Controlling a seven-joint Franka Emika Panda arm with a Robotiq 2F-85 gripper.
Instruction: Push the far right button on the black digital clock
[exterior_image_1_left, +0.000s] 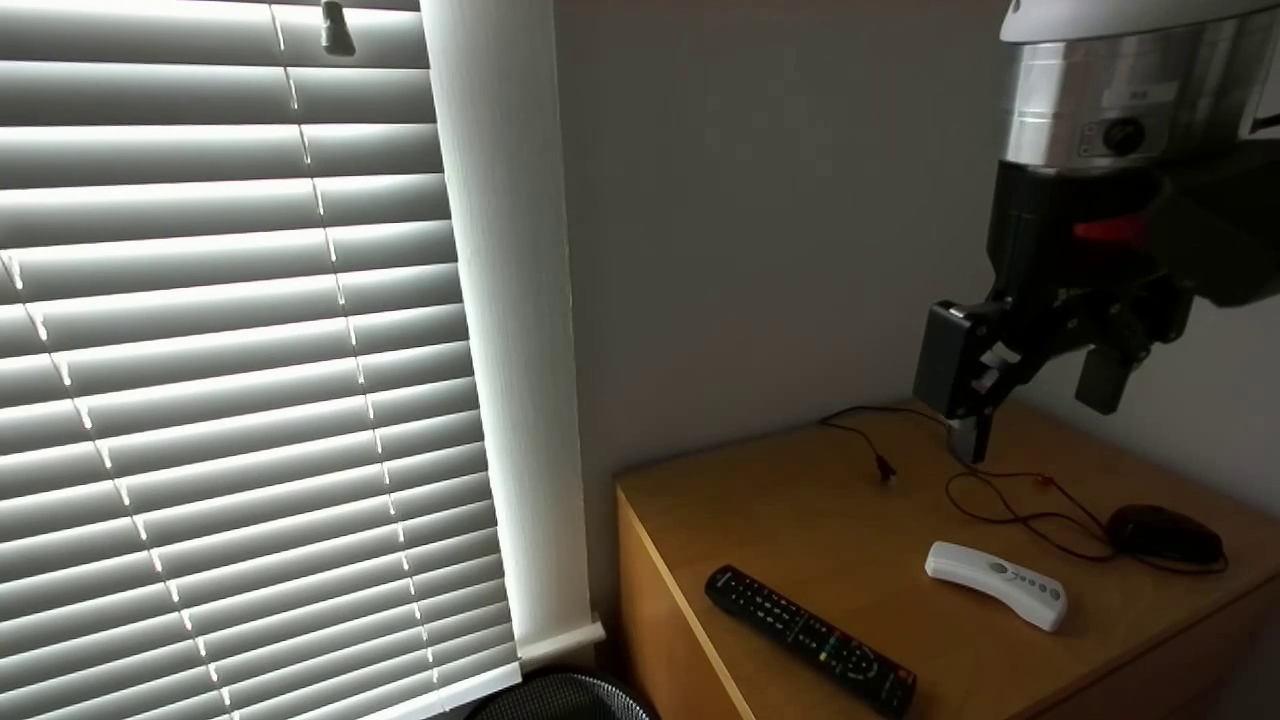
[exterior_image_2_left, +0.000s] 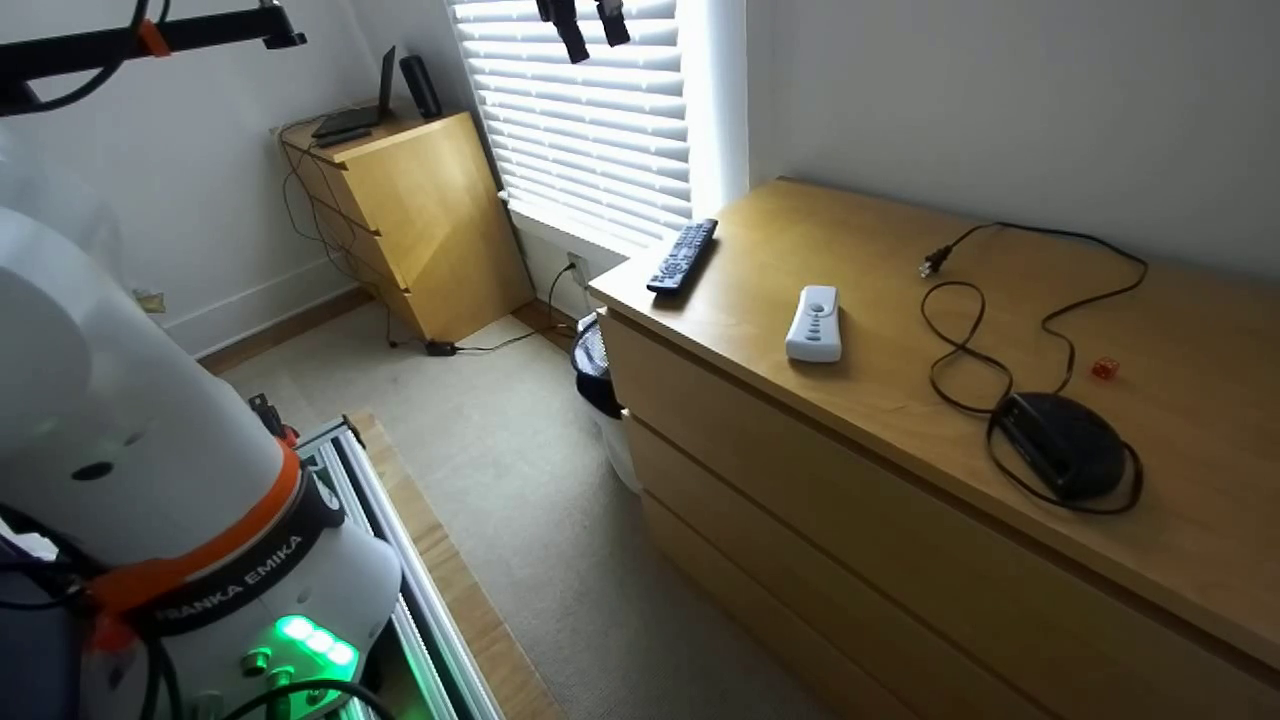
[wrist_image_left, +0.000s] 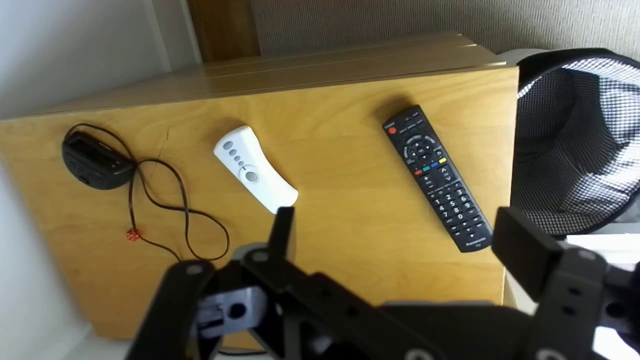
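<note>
My pincer (wrist_image_left: 400, 239), spread wide and empty, hangs above the dresser (wrist_image_left: 340, 200); in the wrist view the black clock (wrist_image_left: 95, 162) lies between nine and ten o'clock from it. I'd best bring my fingers (wrist_image_left: 524, 254) together, cross above the white remote (wrist_image_left: 257, 172), clear the cord (wrist_image_left: 186, 208), then press straight down on the far right button, too small to distinguish.

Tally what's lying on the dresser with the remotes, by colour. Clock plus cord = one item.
Black: 2 (digital clock, TV remote)
White: 1 (handheld remote)
Red: 1 (small cube)
Total: 4
</note>
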